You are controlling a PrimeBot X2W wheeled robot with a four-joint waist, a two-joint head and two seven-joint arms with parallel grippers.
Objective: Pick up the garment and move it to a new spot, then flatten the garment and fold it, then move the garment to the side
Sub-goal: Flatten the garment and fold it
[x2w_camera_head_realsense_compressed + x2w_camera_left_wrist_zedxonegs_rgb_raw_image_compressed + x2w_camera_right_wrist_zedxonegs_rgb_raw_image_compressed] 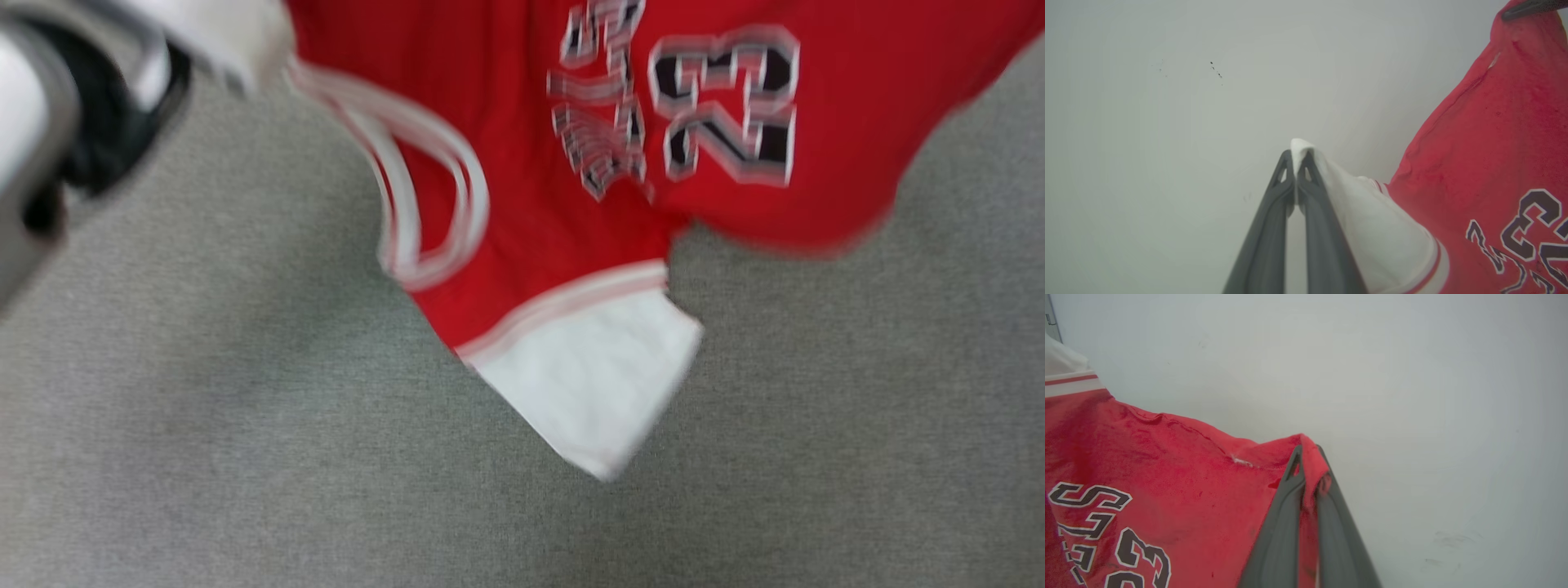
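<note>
The garment [531,163], a red jersey with a black white-outlined number, hangs in the air, and the head view of it is blurred. One white sleeve [596,376] dangles lowest. In the left wrist view my left gripper [1295,157] is shut on the tip of the other white sleeve [1372,220], and the red body [1486,163] stretches away to the right. My right gripper [1308,451] is shut on a red edge of the garment [1147,465]. Its dark fingers [1529,8] also show at the top right of the left wrist view, pinching the cloth.
A grey, fabric-textured table top lies under the hanging cloth. A pale forearm with a dark joint [49,131] fills the upper left corner of the head view. A plain pale wall [1167,122] stands behind both grippers.
</note>
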